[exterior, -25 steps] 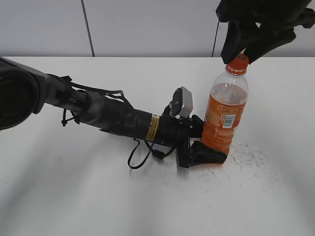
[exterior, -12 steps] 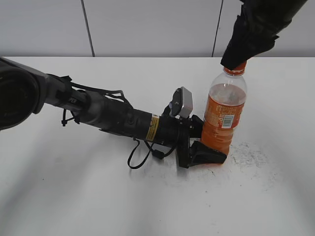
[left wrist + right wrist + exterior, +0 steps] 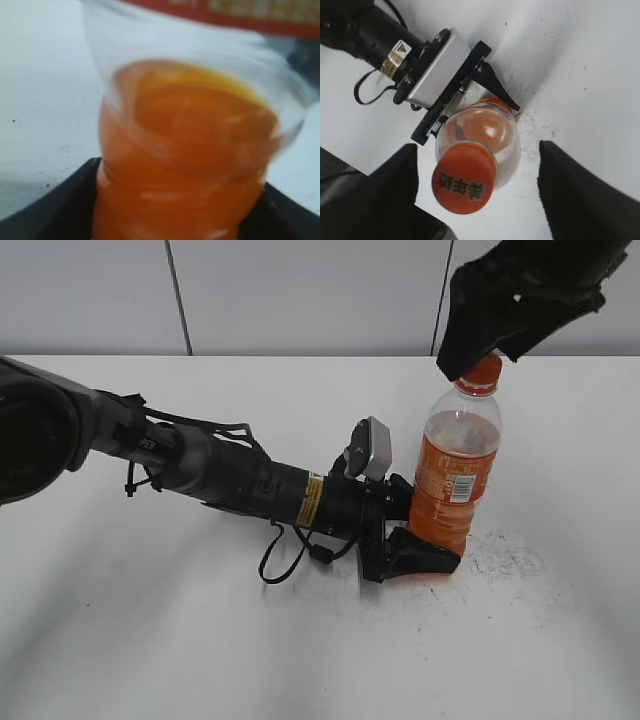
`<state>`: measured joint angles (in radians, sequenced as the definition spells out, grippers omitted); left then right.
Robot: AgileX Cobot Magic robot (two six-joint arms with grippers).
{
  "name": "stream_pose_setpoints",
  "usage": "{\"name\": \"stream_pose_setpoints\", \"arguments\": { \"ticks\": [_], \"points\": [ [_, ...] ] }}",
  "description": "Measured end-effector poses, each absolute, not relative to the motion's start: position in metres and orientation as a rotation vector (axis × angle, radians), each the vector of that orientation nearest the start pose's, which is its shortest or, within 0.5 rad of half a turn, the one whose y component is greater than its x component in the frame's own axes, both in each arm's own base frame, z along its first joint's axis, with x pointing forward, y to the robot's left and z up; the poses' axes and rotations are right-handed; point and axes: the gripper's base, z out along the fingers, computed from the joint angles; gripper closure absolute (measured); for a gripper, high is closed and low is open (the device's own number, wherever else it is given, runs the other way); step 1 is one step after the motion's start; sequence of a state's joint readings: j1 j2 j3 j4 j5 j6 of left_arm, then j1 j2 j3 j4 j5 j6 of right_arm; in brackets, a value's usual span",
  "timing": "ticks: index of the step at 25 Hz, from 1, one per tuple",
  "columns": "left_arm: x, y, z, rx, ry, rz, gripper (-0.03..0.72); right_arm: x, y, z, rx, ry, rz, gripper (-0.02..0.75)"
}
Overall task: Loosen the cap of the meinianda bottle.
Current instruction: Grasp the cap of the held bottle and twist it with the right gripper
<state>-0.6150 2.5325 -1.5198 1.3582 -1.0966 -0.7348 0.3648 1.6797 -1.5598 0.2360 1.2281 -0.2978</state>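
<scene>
The meinianda bottle (image 3: 458, 475) stands upright on the white table, filled with orange drink, and fills the left wrist view (image 3: 185, 150). My left gripper (image 3: 425, 540) is shut on the bottle's ridged lower body; its black fingers show on both sides (image 3: 175, 220). The orange cap (image 3: 484, 369) sits on the neck and shows dark printed characters on top in the right wrist view (image 3: 464, 177). My right gripper (image 3: 480, 345) hangs above the cap, open, with its fingers wide on either side of the cap (image 3: 477, 187) and not touching it.
The left arm (image 3: 230, 480) lies low across the table from the left, with a loose black cable loop (image 3: 285, 560) beside it. Dark scuff marks (image 3: 510, 555) speckle the table right of the bottle. A grey panelled wall (image 3: 300, 290) stands behind.
My right gripper has turned above the cap and its fingers have spread apart. The bottle and my left gripper have not moved.
</scene>
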Motion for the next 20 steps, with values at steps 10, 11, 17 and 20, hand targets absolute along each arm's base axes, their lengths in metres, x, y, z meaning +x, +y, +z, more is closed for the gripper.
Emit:
{"name": "stream_pose_setpoints", "arguments": {
  "ticks": [10,11,17,20],
  "points": [
    [0.3307,-0.3304,0.0428,1.485,1.375,-1.233,0.125,0.3179,0.1439,0.3293,-0.632,2.764,0.4,0.473],
    [0.3307,-0.3304,0.0428,1.485,1.375,-1.233,0.125,0.3178,0.1441,0.3293,-0.727,2.732,0.388,0.473],
    [0.3306,-0.3304,0.0427,1.488,1.373,-1.232,0.125,0.317,0.1455,0.3297,-1.452,2.363,0.275,0.473],
    [0.3306,-0.3304,0.0427,1.488,1.373,-1.232,0.125,0.3169,0.1457,0.33,-1.547,2.293,0.255,0.473]
  ]
}}
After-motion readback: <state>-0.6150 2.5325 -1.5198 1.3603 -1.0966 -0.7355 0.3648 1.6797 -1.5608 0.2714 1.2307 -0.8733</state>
